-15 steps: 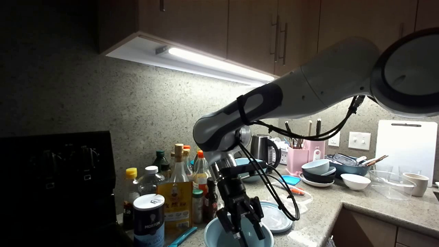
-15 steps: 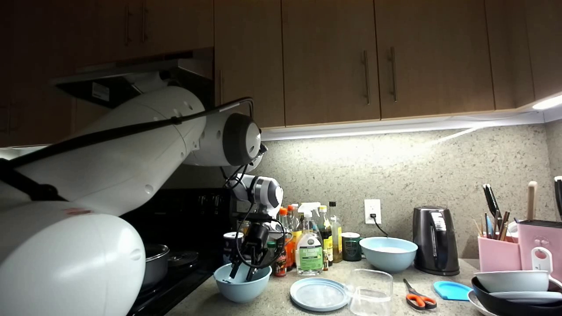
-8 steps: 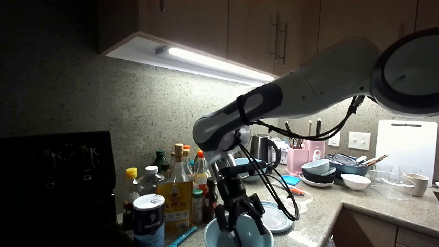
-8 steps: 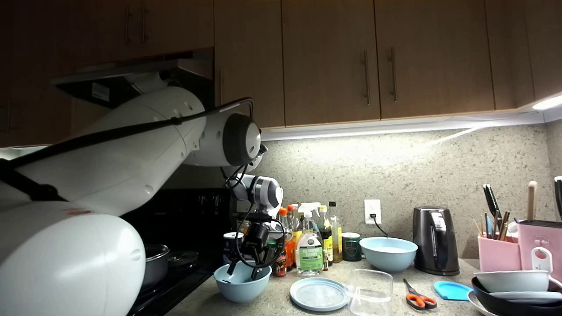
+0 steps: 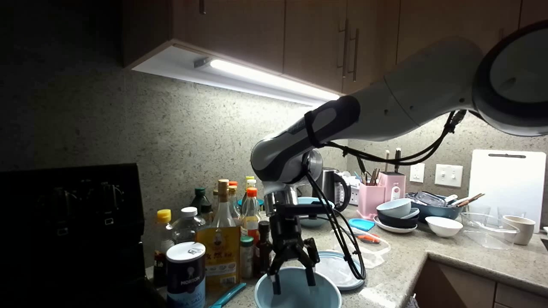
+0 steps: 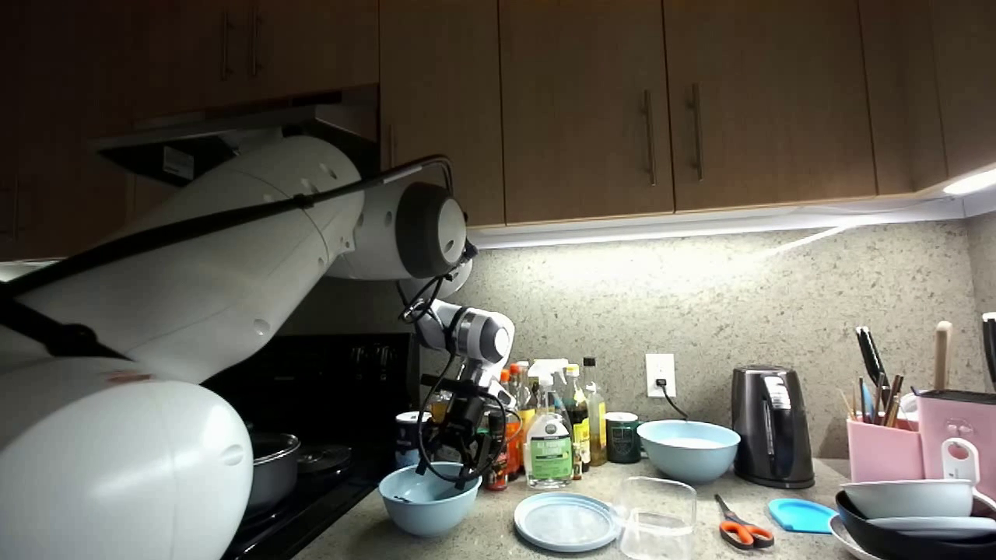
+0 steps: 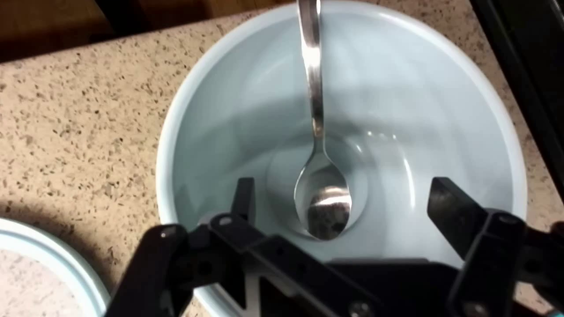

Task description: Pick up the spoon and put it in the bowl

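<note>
A metal spoon (image 7: 321,198) lies in the pale blue bowl (image 7: 396,66), its scoop on the bottom and its handle leaning up against the wall and over the rim at the top of the wrist view. My gripper (image 7: 343,189) stands open above the bowl, jaws wide apart. The spoon's scoop shows between the fingers in that view, touched by neither. In both exterior views the gripper (image 5: 294,285) (image 6: 442,476) points down over the same bowl (image 5: 304,297) (image 6: 428,517). I cannot make out the spoon clearly there.
Beside the bowl lies a round pale blue lid (image 6: 566,521), with a clear container (image 6: 657,517) past it. Bottles and a spray bottle (image 6: 549,443) stand behind. The salt canister (image 5: 186,273) and black stove (image 5: 72,231) are close by. Scissors (image 6: 743,533) lie farther along.
The jaws have spread wider and let go of the spoon. My gripper has moved a little sideways over the bowl and stands more upright. The bowl has stayed in place.
</note>
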`<state>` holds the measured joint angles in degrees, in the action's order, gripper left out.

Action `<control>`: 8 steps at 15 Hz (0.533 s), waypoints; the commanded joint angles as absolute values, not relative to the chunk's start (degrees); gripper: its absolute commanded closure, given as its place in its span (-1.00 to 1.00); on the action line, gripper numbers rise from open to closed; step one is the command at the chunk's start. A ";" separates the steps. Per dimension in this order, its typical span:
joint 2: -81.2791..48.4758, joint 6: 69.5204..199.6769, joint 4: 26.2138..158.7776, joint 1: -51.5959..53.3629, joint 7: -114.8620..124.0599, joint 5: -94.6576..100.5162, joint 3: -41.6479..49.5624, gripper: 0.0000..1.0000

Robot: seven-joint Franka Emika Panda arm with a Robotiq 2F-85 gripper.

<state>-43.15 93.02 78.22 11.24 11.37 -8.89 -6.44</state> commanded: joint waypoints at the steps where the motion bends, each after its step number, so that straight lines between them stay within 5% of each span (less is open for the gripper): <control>1: -34.58 102.31 89.82 9.42 10.29 -12.12 -6.61 -1.00; 8: -21.66 119.05 107.71 8.64 16.62 -14.81 -4.52 -1.00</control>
